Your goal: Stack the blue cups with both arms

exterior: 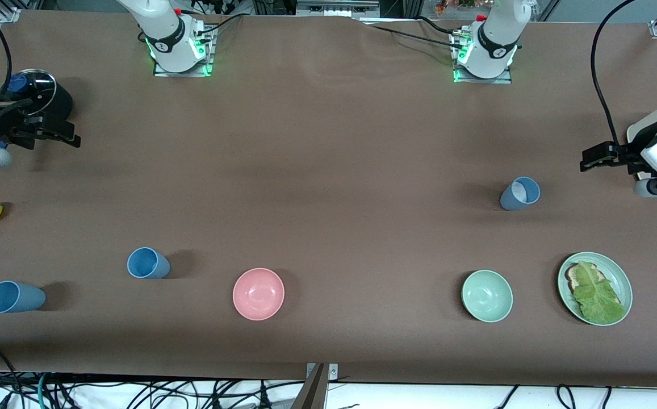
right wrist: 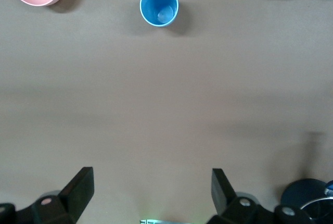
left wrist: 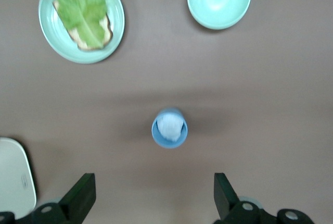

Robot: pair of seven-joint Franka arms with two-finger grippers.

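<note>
Your left end effector (exterior: 589, 159) hangs with its fingers spread and empty over the counter's (exterior: 328, 170) edge at the left arm's end, just beside a white plate (exterior: 643, 130); your right end effector (exterior: 64, 136) hangs equally spread and empty at the right arm's end, over a dark lidded pot (exterior: 38, 91). The counter is a plain brown sheet, with cables trailing below its near edge. One slate-blue cup (exterior: 519, 193) stands upright near the left end effector, mouth up with something white inside. Two brighter blue cups (exterior: 147, 263) (exterior: 13, 297) stand upright, mouths up, toward the right arm's end, nearer the front camera, well apart. No writing is readable.
</note>
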